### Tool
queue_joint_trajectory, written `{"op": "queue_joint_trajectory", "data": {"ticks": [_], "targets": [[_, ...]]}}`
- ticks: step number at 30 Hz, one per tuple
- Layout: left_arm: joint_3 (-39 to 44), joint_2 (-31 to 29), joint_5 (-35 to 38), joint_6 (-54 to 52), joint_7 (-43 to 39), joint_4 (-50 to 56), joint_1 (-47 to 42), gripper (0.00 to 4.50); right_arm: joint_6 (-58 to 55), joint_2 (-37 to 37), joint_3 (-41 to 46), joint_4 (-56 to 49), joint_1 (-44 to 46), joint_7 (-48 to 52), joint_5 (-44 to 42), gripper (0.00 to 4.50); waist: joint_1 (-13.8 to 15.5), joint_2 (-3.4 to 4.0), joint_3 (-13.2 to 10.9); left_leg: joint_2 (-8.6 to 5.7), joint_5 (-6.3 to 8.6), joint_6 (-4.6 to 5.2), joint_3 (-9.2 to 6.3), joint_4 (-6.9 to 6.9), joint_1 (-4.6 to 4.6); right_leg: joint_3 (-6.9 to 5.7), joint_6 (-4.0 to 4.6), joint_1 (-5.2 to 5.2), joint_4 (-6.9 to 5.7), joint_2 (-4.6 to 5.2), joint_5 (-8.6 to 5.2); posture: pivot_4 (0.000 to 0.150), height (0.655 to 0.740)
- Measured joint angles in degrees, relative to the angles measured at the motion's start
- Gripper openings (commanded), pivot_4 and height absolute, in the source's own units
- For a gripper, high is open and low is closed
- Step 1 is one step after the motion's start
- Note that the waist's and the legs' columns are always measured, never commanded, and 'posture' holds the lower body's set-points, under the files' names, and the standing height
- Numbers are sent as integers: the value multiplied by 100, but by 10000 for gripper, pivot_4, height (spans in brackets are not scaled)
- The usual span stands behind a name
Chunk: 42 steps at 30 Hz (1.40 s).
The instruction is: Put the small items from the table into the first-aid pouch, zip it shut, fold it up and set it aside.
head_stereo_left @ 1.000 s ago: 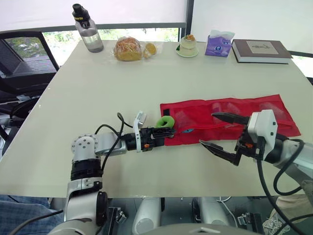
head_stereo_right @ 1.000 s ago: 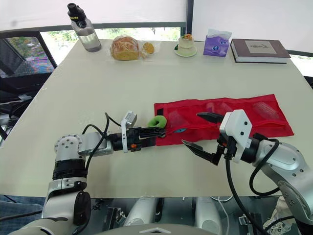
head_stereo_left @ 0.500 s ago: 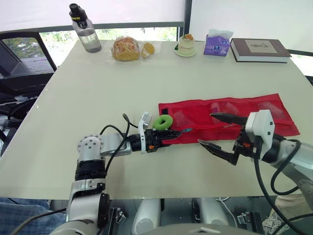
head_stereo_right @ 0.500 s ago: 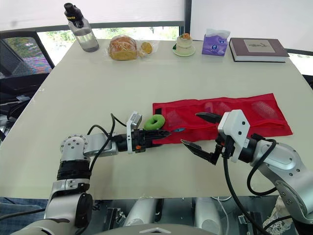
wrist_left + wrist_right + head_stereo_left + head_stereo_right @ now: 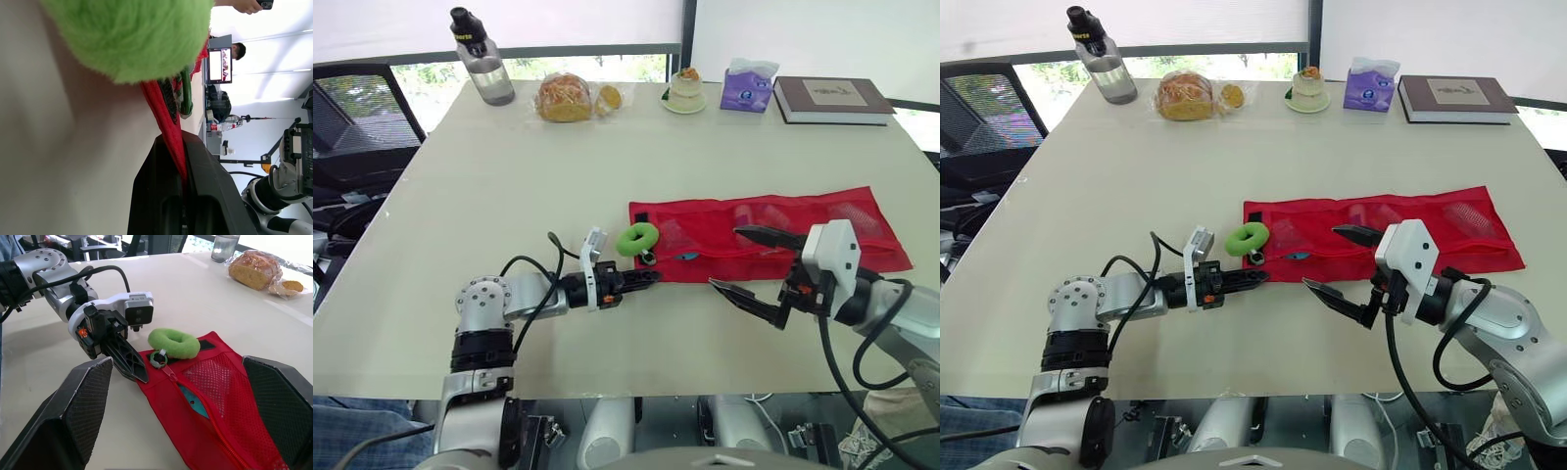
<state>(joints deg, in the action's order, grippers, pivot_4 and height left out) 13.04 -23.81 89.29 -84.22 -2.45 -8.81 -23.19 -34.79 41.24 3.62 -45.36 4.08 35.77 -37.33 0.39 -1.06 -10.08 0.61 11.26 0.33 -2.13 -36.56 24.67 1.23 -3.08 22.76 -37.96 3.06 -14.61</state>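
On the pale tabletop (image 5: 509,166), the robot's left gripper (image 5: 651,276) is clamping shut on the near left corner of the long red mesh first-aid pouch (image 5: 842,211). In the left wrist view the red fabric is running between its two black fingers. Just beyond that corner, a fuzzy lime-green ring (image 5: 637,238) is lying against the pouch's left end, seemingly outside it, with a small clip (image 5: 159,358) beside it where the zipper begins. The pouch is lying flat, its long axis running left to right, away from the left gripper toward the right arm. A small teal item (image 5: 686,257) is showing in the open zipper gap. About midway along the pouch's near edge, the right gripper (image 5: 724,258) is hovering with its fingers spread wide, holding nothing. The green ring is lying nearer the occupied left arm, so the free right gripper would likely be reaching leftward along the pouch for it.
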Motion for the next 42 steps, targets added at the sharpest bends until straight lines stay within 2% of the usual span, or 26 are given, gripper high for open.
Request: {"op": "queue_joint_trajectory", "data": {"ticks": [11,14,18,24,29,33,34,35,37,38,40,42], "targets": [[-277,-499,-808,74,-773,630,147,752,-813,-1107,-1709,1391,1966,-694,914,45000,-106,-2,-3,-1,-1,-1,0,7,7,4,0,15,1,-3,1,1500,7332],[-312,-681,-1077,82,-1127,719,118,752,-1597,-1842,-1875,2055,2691,-915,834,45000,-120,-2,-4,0,-1,-2,-1,15,6,3,-10,19,-3,-7,7,1500,7332],[-359,-787,-1352,101,-1409,766,117,752,-1966,-2608,-2151,3164,3443,-1113,1016,45000,-154,-1,-5,4,-6,-9,3,19,4,6,-9,25,-6,-17,8,1500,7332],[-401,-781,-1622,144,-1702,839,170,752,-1971,-3370,-2528,4599,4070,-1185,1525,45000,-132,-1,-5,1,-6,-11,1,24,10,4,-21,25,-3,-15,14,1500,7332],[-394,-768,-1787,237,-1837,971,272,752,-1735,-3435,-2881,5129,4232,-981,2011,45000,-143,0,-6,2,-6,-11,1,25,7,3,-22,26,-5,-15,15,1500,7332],[-355,-758,-1878,295,-1915,1011,327,0,-1702,-3438,-2913,5203,4254,-779,2155,26823,-153,0,-6,4,-6,-12,-1,25,5,1,-22,26,-6,-17,15,1500,7332],[-342,-758,-1939,303,-1984,1023,340,0,-1701,-3422,-2913,5203,4254,-657,2175,19263,-161,0,-6,4,-7,-13,-1,25,4,2,-22,26,-8,-18,15,1500,7332],[-341,-758,-1942,304,-1986,1023,341,0,-1702,-3421,-2913,5202,4254,-639,2176,14411,-161,0,-6,4,-7,-13,-2,25,4,2,-22,26,-8,-18,15,1500,7332],[-334,-758,-1970,307,-2028,1023,347,0,-1712,-3413,-2913,5191,4254,-570,2178,10177,-163,0,-6,4,-7,-13,-1,25,3,2,-22,26,-8,-18,15,1500,7332],[-328,-758,-2016,308,-2089,1023,348,0,-1722,-3380,-2913,5156,4254,-495,2189,4028,-165,0,-6,4,-7,-13,-1,25,4,2,-22,26,-8,-18,15,1500,7332],[-316,-758,-2066,310,-2144,1020,347,0,-1741,-3351,-2913,5101,4253,-460,2213,671,-169,0,-6,4,-7,-13,-2,25,3,1,-22,26,-8,-18,15,1500,7332],[-296,-758,-2122,311,-2197,1013,347,0,-1747,-3339,-2912,5066,4252,-435,2244,671,-187,0,-6,5,-7,-13,-2,25,3,1,-22,26,-8,-18,15,1500,7332]]}}
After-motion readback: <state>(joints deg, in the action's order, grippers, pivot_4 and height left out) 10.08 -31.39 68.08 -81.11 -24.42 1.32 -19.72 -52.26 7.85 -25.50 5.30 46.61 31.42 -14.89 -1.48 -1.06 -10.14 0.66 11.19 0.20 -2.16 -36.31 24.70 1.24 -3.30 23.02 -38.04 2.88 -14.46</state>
